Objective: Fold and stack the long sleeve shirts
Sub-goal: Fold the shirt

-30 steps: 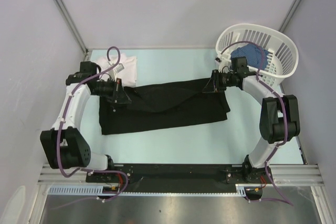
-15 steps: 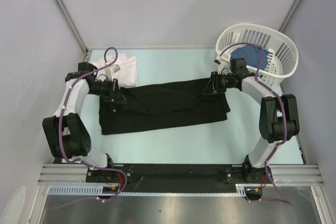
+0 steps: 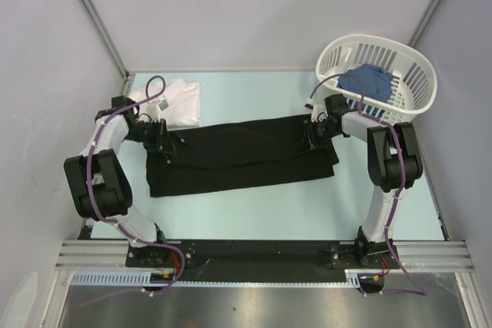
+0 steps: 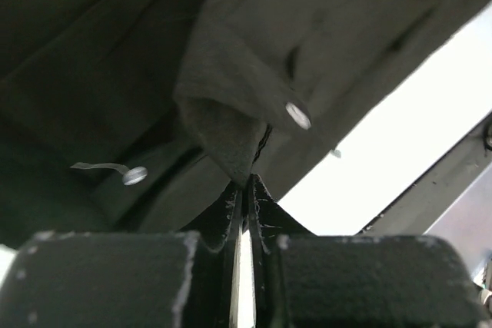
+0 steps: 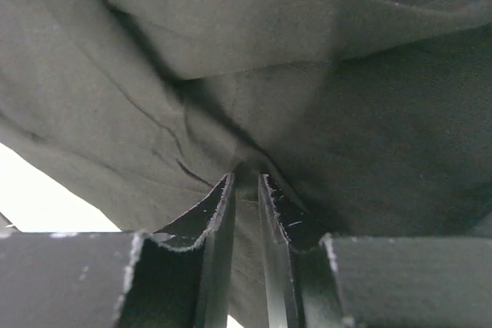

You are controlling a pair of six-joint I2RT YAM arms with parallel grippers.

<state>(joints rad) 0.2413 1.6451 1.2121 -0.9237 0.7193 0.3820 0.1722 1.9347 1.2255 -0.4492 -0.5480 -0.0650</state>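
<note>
as the black shirt [image 3: 238,163] is limp & light, l gripper [image 3: 165,146] & r gripper [image 3: 310,136] pinch its folded edge, mid-left & mid-right of frame.

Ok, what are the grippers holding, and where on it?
Both hold the black shirt: the left gripper pinches a folded edge by a white button at its left end, the right gripper a fold at its right end.

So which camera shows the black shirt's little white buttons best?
The left wrist view: two white buttons show close up on the black shirt. The top view shows the whole shirt, buttons too small to see well. The right wrist view shows only plain black cloth.
</note>
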